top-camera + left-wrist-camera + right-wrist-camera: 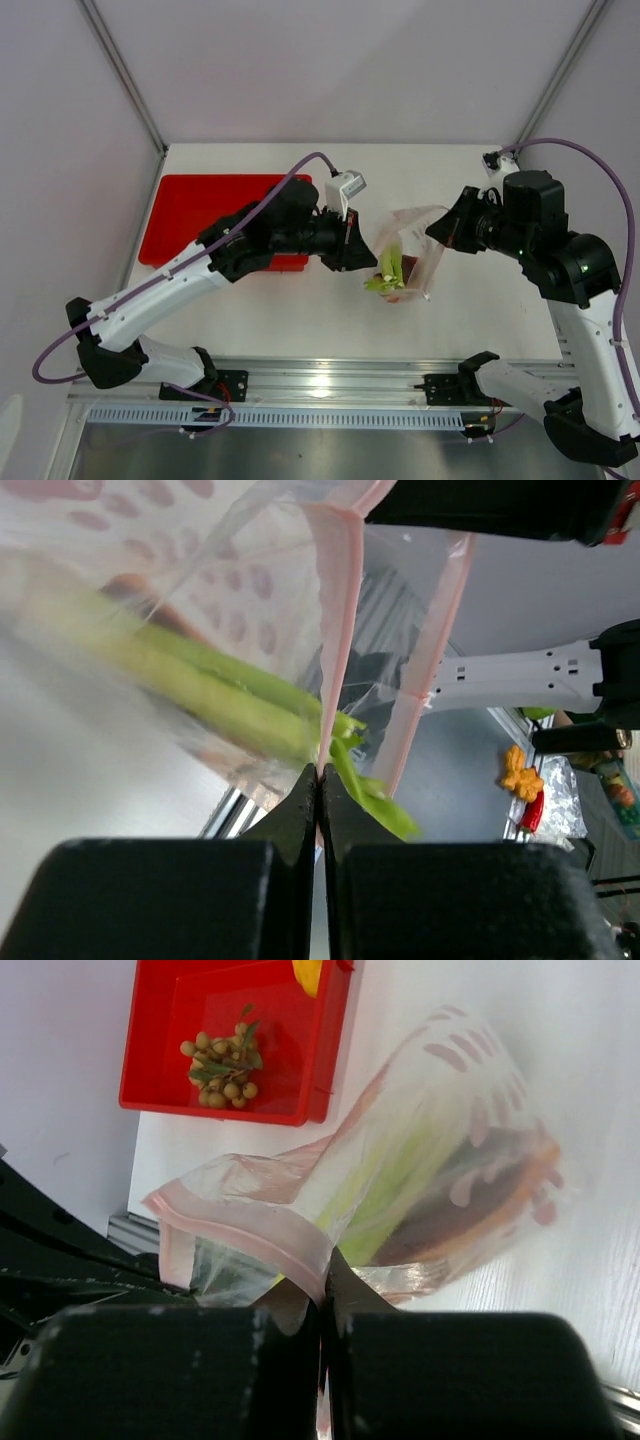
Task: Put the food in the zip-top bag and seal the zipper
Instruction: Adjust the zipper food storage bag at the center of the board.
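Observation:
The zip-top bag [408, 252] hangs lifted over the white table between both grippers, mouth open. My left gripper [320, 775] is shut on one side of the pink zipper [340, 610]. My right gripper [328, 1285] is shut on the other side of the zipper [250, 1230]. Inside the bag lie green-white stalks [230, 695], their tips poking out of the mouth, and a purple-brown sweet potato [470, 1205]. A bunch of tan berries [222, 1070] and a yellow fruit [308, 972] sit in the red tray [150, 1060].
The red tray [200, 215] stands at the table's left, partly under my left arm. An aluminium rail [320, 380] runs along the near edge. White walls close the back and sides. Small orange and red items [522, 780] lie beyond the table.

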